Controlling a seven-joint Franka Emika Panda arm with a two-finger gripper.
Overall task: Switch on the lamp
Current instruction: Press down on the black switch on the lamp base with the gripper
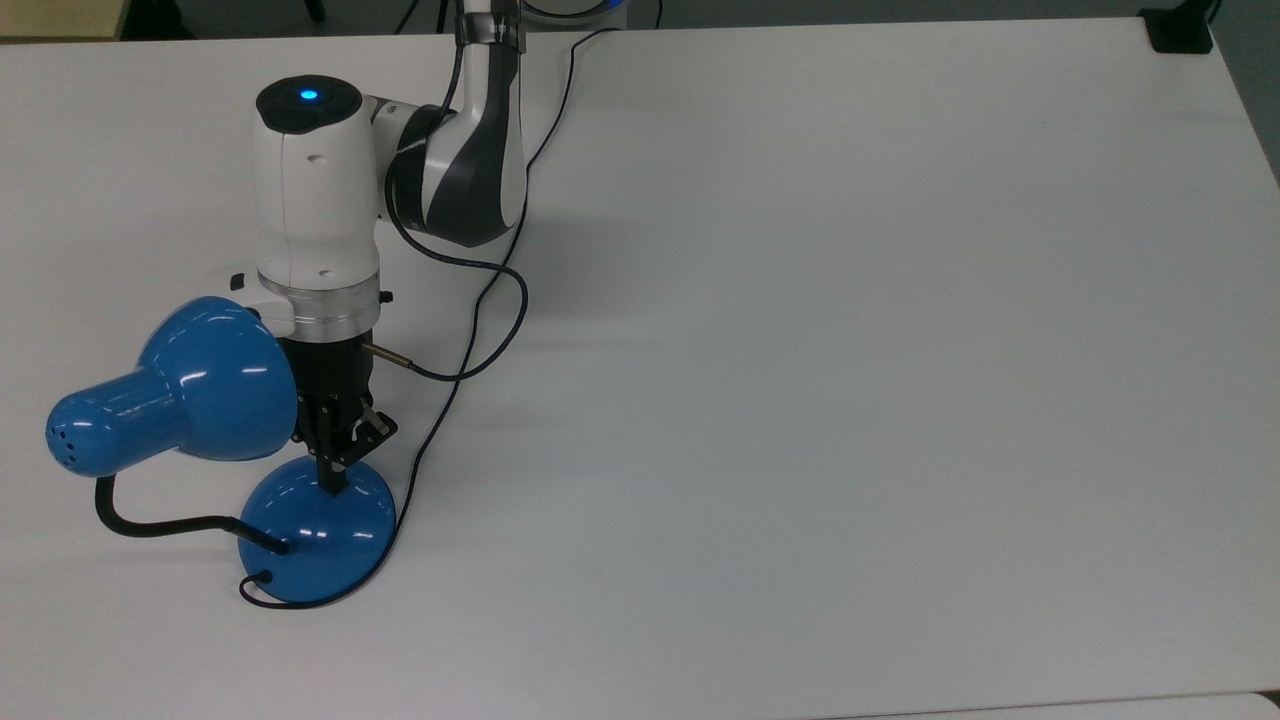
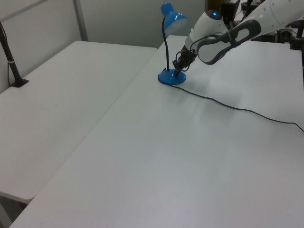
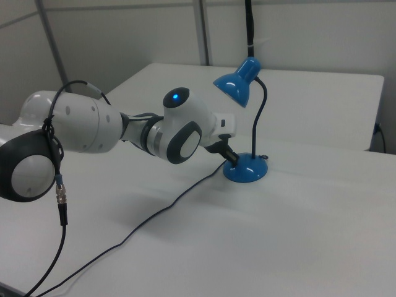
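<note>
the lamp (image 1: pixel 215 385) looks glossy blue enamel with a matt black neck, the table (image 1: pixel 850 350) smooth matt white, the arm (image 1: pixel 315 200) glossy white plastic.

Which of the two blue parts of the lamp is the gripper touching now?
The round domed base on the table: the gripper tip rests on its top. The bell-shaped shade hangs higher, beside the gripper.

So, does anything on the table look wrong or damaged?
Nothing stands out. The blue desk lamp stands upright and whole on the white table, and the hand sits on its base.
</note>
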